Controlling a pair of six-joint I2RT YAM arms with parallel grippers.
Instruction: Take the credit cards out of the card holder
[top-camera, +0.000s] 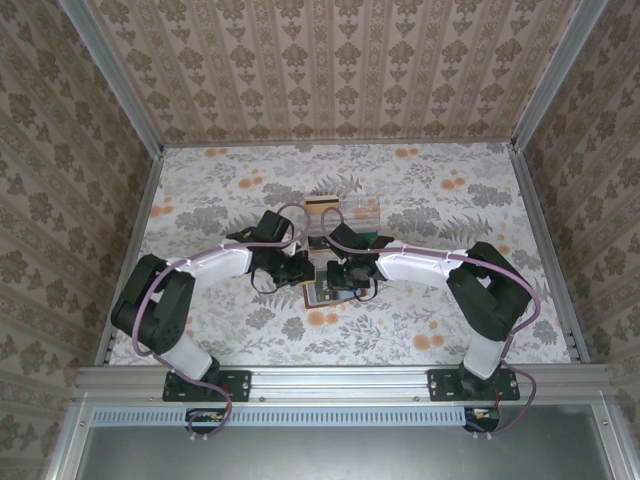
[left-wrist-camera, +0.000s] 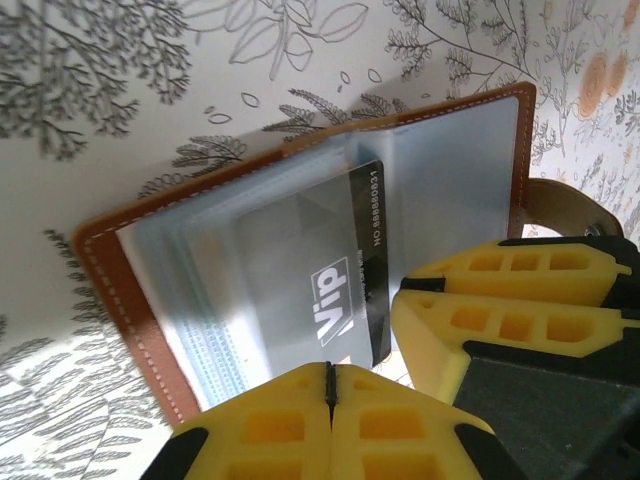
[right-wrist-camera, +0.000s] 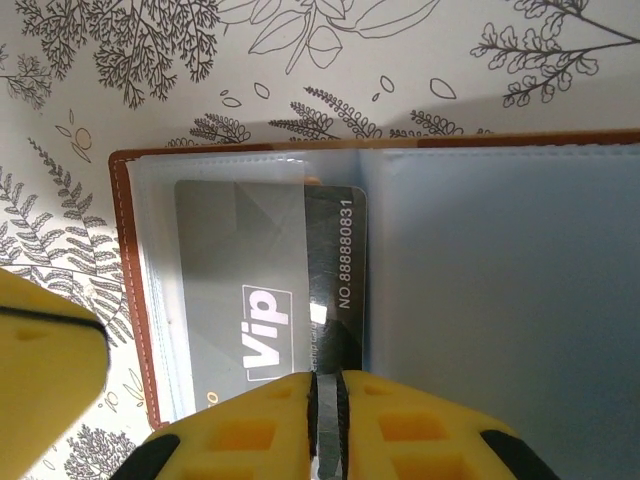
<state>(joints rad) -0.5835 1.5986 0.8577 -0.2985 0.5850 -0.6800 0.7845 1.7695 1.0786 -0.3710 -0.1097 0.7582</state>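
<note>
We overlook the whole floral-patterned worktop (top-camera: 450, 310) from above and behind; both wrist cameras share, close up, the open reddish-brown leather card holder (left-wrist-camera: 450, 170).

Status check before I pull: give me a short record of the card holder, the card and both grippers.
card holder: lying open on the table, clear sleeves facing up
Vip card: partly out of its sleeve, numbered end bare near the fold
right gripper: partly open at the Vip card's edge
left gripper: shut at the holder's edge; unclear whether it pins anything
cards fully out of this sleeve: none yet
</note>
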